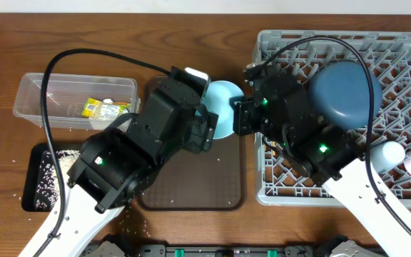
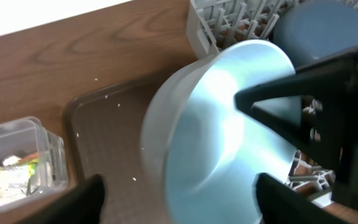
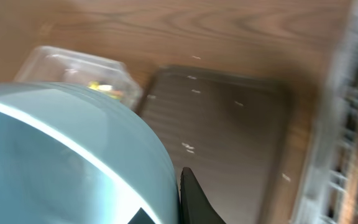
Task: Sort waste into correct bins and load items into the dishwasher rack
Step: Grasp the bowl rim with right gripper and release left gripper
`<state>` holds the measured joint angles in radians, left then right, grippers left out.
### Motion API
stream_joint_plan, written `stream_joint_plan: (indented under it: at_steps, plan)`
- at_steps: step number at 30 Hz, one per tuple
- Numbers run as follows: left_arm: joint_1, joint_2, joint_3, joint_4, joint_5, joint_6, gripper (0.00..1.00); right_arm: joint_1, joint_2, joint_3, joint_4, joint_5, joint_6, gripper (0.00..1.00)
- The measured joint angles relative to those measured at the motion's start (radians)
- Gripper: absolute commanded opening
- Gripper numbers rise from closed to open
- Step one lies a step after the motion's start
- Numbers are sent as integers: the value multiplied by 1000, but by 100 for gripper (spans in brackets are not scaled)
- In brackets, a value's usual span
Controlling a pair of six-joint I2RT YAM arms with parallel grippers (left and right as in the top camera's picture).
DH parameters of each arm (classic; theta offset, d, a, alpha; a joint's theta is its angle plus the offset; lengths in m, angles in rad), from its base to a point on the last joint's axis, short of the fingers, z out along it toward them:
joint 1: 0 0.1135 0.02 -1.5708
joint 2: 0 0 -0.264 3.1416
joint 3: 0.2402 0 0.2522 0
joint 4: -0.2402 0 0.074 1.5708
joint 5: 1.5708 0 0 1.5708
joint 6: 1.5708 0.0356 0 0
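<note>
From above, well left of the large square grey plastic lattice rack [image 1: 277, 182], a clear rectangular plastic box [image 1: 34, 89] holds a yellow-green printed wrapper [image 1: 95, 108]. A shallow black rectangular tray [image 1: 28, 196] holds white rice grains [image 1: 48, 171]. A large round blue plate [image 1: 344, 93] sits in the rack. Just left of the rack, a white bowl with light-blue outside [image 1: 225, 100] hangs tilted.

In the left wrist view, the left gripper [image 2: 179, 186] is spread wide around the bowl [image 2: 216, 124], with a gap on one side. The right gripper [image 2: 247, 104] pinches the bowl.

In the right wrist view, one black finger [image 3: 194, 199] presses the bowl's [image 3: 61, 162] wall.

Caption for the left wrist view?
Tilted bowl between tray and rack, right pincer at its rim.
</note>
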<state>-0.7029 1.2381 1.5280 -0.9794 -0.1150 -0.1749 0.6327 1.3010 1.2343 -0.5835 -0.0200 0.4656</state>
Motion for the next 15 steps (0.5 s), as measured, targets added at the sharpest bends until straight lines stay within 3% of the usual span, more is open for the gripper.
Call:
stream_joint_plan:
  at_steps: [7,15]
  plan:
    - [0,-23,0,3,-30,63,98,0,0,1,-99,203,31,1]
    - [78,-218,10,-6,-180,68,98,0,2,86,-370,570,57,1]
